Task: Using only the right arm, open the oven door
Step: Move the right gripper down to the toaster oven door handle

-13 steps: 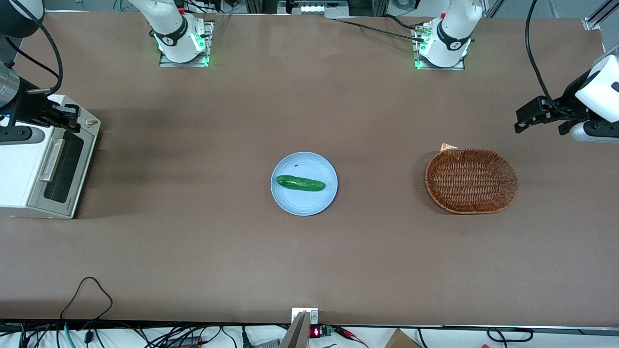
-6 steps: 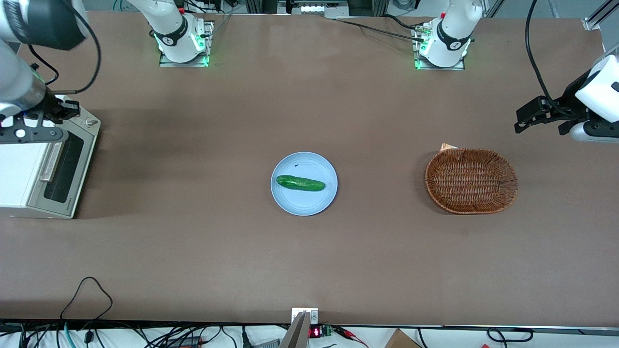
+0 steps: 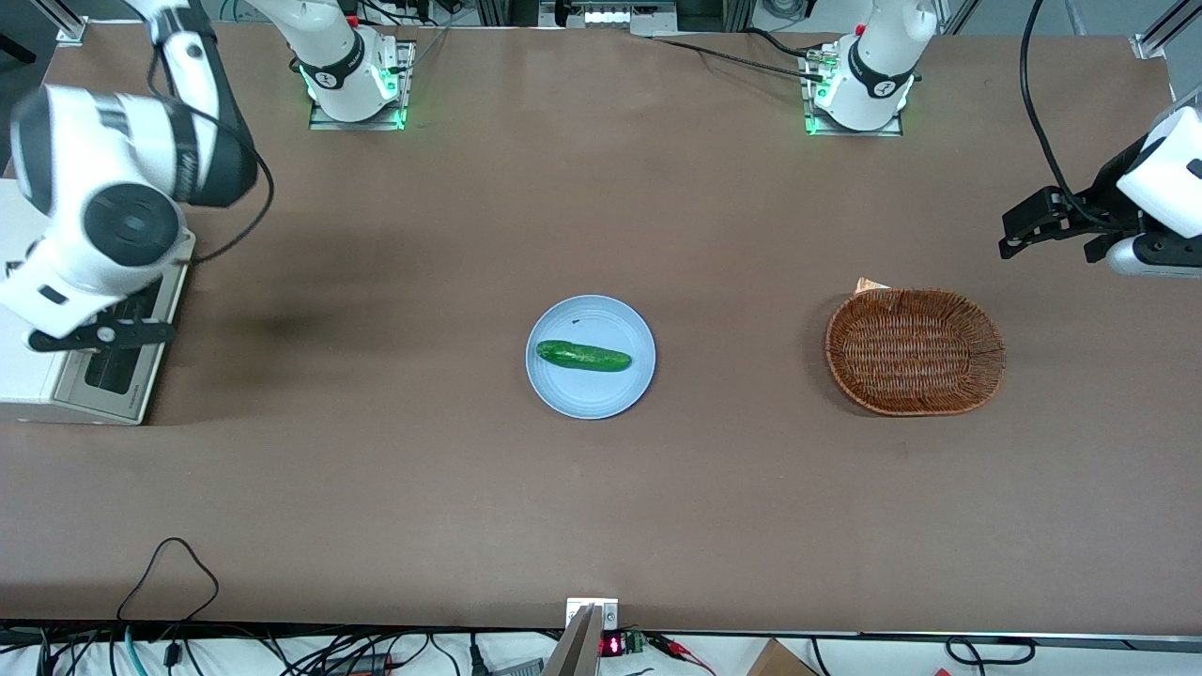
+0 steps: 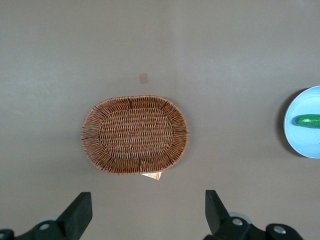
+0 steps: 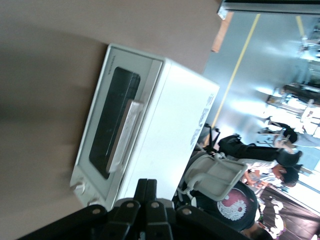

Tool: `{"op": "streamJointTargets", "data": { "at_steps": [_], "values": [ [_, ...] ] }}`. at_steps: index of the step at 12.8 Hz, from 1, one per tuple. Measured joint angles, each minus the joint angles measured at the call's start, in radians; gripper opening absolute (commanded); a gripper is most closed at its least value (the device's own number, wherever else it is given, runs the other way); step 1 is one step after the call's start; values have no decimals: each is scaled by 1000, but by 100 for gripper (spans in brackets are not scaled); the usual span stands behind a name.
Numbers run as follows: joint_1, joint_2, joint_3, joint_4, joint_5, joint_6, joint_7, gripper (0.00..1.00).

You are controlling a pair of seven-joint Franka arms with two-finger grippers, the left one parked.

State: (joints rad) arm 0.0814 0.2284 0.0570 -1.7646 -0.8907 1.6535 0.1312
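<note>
The right arm [image 3: 103,202] hangs over the toaster oven [image 3: 38,371] at the working arm's end of the brown table [image 3: 601,488]. Its gripper [image 5: 146,205] sits just above the oven's top, close to the knob end of the front; the two black fingers [image 5: 141,192] lie pressed together with no gap, holding nothing. Directly under the tool, the oven door [image 5: 112,130] stands shut against the white body, its dark glass window and pale bar handle [image 5: 121,134] untouched, with a round knob [image 5: 78,187] nearest the fingers. The front of the oven faces the middle of the table.

Well away from the gripper toward the table's centre is a light blue plate [image 3: 590,390] with a green cucumber [image 3: 583,356] lying across it. Farther still, toward the parked arm's end, rests an oval wicker basket [image 3: 915,351] with a small pale scrap [image 3: 870,284] tucked at its rim. The brown surface is plain and matte, with soft shadows near the oven. Past the table edge by the oven, the wrist view shows a grey floor with a yellow line [image 5: 239,62] and people seated in the room.
</note>
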Motion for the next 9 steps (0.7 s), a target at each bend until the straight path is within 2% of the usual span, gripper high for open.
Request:
{"op": "streamJointTargets", "data": {
  "at_steps": [4, 9],
  "values": [
    [-6, 29, -7, -187, -224, 89, 289, 0],
    [-29, 47, -10, -290, -358, 146, 405, 1]
  ]
}}
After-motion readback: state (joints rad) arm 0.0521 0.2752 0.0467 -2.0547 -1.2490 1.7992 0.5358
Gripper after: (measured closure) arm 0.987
